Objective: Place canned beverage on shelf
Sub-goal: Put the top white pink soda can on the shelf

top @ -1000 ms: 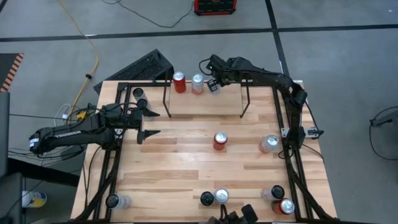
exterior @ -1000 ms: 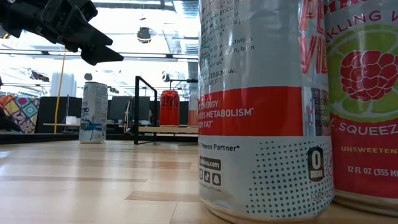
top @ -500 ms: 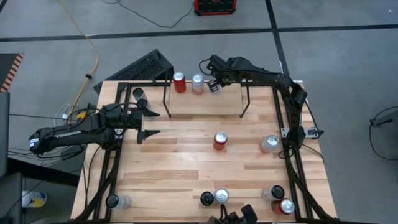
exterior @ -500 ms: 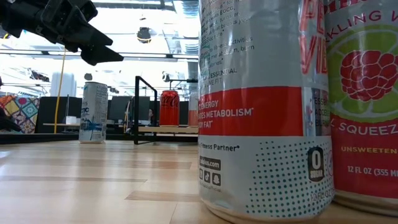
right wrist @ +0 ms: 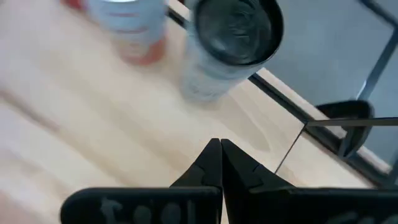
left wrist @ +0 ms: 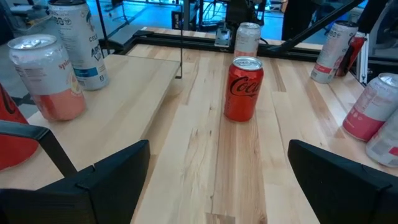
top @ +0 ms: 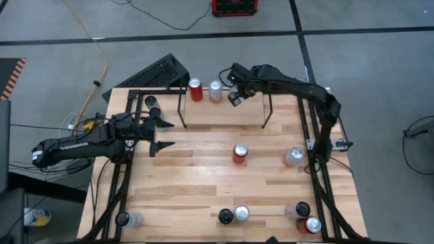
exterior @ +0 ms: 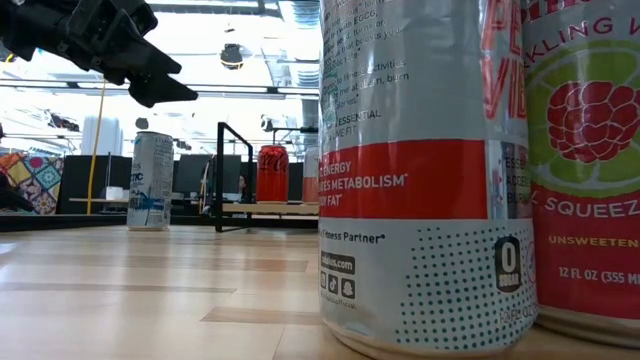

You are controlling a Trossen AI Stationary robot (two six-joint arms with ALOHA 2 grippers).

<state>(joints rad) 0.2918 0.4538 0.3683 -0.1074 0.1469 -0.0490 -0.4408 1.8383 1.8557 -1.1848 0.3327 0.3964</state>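
Three cans, red (top: 195, 89), silver and black-topped, stand on the shelf (top: 224, 102) at the counter's (top: 203, 183) far edge. The right hand (top: 235, 97), pinched shut and empty, hovers beside the silver can. The left hand (top: 161, 133) gapes wide over the counter's left side.

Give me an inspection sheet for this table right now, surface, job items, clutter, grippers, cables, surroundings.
Surface: wooden table, dry, planked.
Job's things: shelf at the far edge; red can, silver can and black-topped can at its far side; red cola can mid-table.
Clutter: more cans along the near edge and right side.
Grippers: left gripper open, empty, at the left edge; right gripper shut, empty, beside the silver can.
Cables: yellow cable on the floor.
Surroundings: grey floor; people: dark-clothed legs beyond the table.
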